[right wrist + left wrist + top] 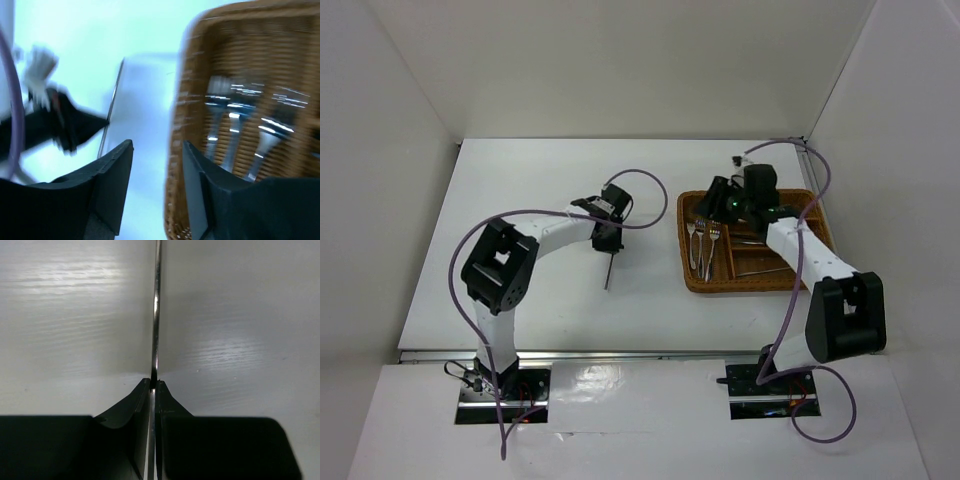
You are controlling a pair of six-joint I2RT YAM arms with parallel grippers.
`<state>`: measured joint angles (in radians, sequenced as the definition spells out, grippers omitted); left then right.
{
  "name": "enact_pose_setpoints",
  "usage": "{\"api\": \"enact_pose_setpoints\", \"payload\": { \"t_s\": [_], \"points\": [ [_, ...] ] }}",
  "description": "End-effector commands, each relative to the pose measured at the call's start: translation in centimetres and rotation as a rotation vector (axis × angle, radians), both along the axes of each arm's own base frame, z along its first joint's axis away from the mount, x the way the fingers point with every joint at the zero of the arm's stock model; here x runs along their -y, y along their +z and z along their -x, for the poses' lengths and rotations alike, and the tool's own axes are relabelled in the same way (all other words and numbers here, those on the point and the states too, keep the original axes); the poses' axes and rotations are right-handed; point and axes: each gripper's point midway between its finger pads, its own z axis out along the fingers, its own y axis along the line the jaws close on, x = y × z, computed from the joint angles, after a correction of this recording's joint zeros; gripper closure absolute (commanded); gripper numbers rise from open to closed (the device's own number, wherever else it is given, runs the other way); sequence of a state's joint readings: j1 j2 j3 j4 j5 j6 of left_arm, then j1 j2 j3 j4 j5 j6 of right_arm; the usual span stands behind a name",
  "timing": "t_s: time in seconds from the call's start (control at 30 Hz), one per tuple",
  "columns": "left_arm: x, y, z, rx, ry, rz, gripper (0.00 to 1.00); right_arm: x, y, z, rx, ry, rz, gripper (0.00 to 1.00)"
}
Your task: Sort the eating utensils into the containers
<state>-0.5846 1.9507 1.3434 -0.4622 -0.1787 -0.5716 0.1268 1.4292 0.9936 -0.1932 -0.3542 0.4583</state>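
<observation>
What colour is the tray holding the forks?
Brown: the tray is woven wicker, shown best in the top external view.

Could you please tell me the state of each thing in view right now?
Left fingers: shut on the stick.
Stick: pinched near its middle, outside the tray.
Right fingers: open, empty, above the tray's left wall.
Forks: three, lying side by side in the tray's left compartment.
Tray: on the table, partly filled.

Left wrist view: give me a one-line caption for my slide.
Left claw pinched shut on a thin shiny stick, the white table behind it.
</observation>
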Motion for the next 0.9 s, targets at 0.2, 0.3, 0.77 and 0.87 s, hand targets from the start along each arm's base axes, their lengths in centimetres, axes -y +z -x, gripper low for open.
{"api": "enact_pose_setpoints", "payload": {
  "t_s": [0.2, 0.3, 0.77, 0.87],
  "points": [
    [3.4, 13.8, -3.7, 0.237, 0.106, 0.380, 0.82, -12.2, 3.5, 1.7, 0.244, 0.460, -0.027, 0.39],
    [3.5, 15.8, -3.7, 0.286, 0.122, 0.436, 0.81, -14.7, 3.6, 2.2, 0.266, 0.527, -0.035, 0.24],
    [5.6, 19.8, -1.8, 0.332, 0.078, 0.561, 0.79, -19.5, 3.5, 3.3, 0.282, 0.632, -0.091, 0.23],
    [5.6, 20.1, -1.6, 0.343, 0.069, 0.578, 0.78, -19.3, 2.5, 3.0, 0.250, 0.592, -0.063, 0.28]
  ]
}}
